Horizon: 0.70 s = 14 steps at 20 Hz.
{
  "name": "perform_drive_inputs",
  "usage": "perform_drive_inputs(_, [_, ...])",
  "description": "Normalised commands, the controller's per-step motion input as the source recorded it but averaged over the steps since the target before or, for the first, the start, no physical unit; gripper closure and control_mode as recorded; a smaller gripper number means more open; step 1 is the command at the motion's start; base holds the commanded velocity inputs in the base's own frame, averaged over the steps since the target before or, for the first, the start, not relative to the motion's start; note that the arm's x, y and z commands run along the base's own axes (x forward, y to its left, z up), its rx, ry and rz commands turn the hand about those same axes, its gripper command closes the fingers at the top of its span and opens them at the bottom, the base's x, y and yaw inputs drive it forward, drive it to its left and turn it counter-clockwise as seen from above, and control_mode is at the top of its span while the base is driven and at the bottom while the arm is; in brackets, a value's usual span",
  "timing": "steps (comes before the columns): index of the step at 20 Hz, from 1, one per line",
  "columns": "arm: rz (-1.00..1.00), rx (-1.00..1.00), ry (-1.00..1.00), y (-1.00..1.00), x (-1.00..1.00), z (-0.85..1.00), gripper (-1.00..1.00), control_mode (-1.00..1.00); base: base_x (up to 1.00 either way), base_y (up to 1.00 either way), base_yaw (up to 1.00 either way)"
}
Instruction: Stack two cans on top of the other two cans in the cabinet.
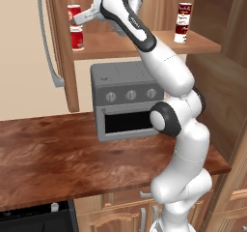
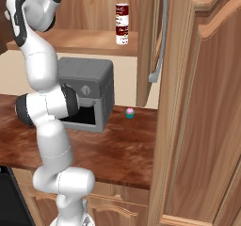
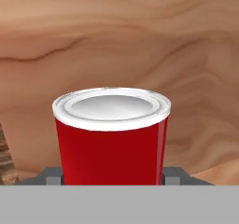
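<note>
- Your gripper [image 1: 75,18] sits at the left end of the cabinet [image 1: 212,13] shelf; the jaws are clamped on the plain red can [image 3: 111,136], one grey finger [image 3: 51,175] showing at each flank in the hand view
- That can stands upright, its long axis vertical, pale lid up; in the left base view it sits directly over a second can [image 1: 77,37] that stands on the shelf plank
- The two look aligned, but you cannot tell from these views whether the upper one already rests on the lower or hangs just above it; that vertical gap is what the next move turns on, so I'd judge a straight release or a small lowering is called for
- The other pair [image 2: 122,24] is stacked well apart toward the right end of the shelf, white-and-red cans one on the other
- Around you: the cabinet's back wall is close behind the held can; the open door with its curved grey handle [image 1: 48,42] hangs just left; the grey toaster oven [image 1: 126,105] stands on the table [image 1: 58,153] below; a small cupcake [image 2: 130,113] sits on the table by the oven
- Withdrawing risk, as I judge it: dragging the top can off as the jaws part
</note>
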Motion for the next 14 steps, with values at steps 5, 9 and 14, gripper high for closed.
perform_drive_inputs(5, [0.0,0.0,0.03,0.12,0.11,-0.04,1.0,-1.0,0.0,0.0,0.0])
perform_drive_inputs(9, [0.0,0.0,0.0,0.11,0.03,-0.01,1.0,-1.0,0.0,0.0,0.0])
perform_drive_inputs(14, [0.0,-0.03,0.0,0.02,0.09,-0.07,1.0,-1.0,0.0,0.0,0.0])
